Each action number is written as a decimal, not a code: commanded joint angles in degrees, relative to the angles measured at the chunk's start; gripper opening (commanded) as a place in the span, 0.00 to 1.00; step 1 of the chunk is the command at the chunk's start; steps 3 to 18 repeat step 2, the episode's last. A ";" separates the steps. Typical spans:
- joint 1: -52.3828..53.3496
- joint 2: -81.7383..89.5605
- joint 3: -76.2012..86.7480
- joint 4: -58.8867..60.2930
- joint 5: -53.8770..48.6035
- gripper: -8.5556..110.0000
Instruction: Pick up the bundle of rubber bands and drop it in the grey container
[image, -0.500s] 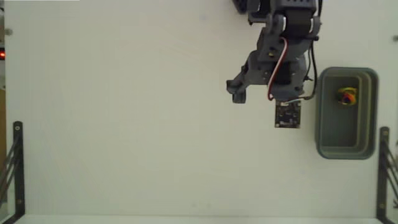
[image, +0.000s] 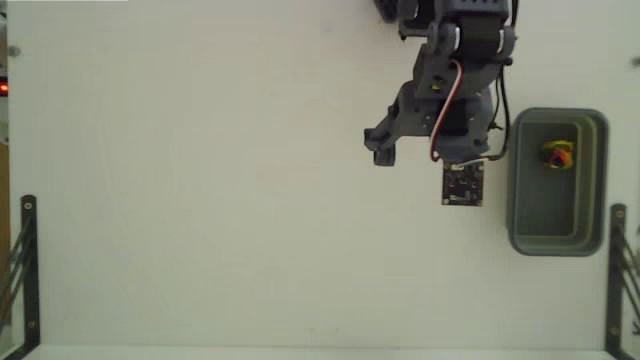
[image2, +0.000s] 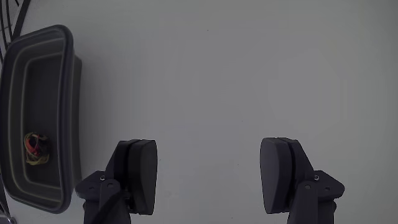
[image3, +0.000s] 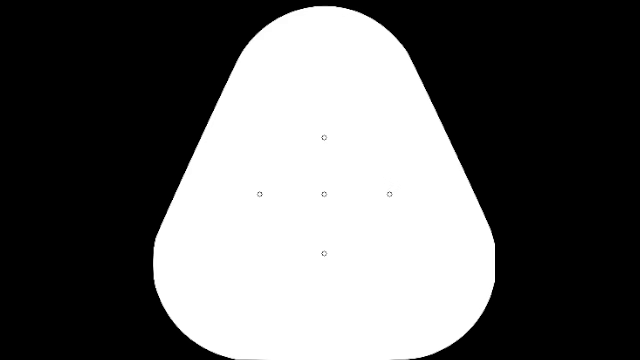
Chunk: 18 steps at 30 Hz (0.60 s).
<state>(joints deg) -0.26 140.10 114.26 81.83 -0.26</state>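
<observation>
The bundle of rubber bands, a small yellow clump with red and green in it, lies inside the grey container near its far end. The wrist view shows the same bundle of rubber bands on the floor of the grey container at the left edge. My gripper is open, its two dark fingers wide apart over bare white table with nothing between them. In the fixed view my arm is folded at the top, just left of the container.
Black metal brackets stand at the lower left and lower right edges of the white table in the fixed view. A small red light glows at the left edge.
</observation>
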 joint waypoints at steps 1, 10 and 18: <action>0.26 2.02 0.30 0.13 0.26 1.00; 0.26 2.02 0.30 0.13 0.26 1.00; 0.26 2.02 0.30 0.13 0.26 1.00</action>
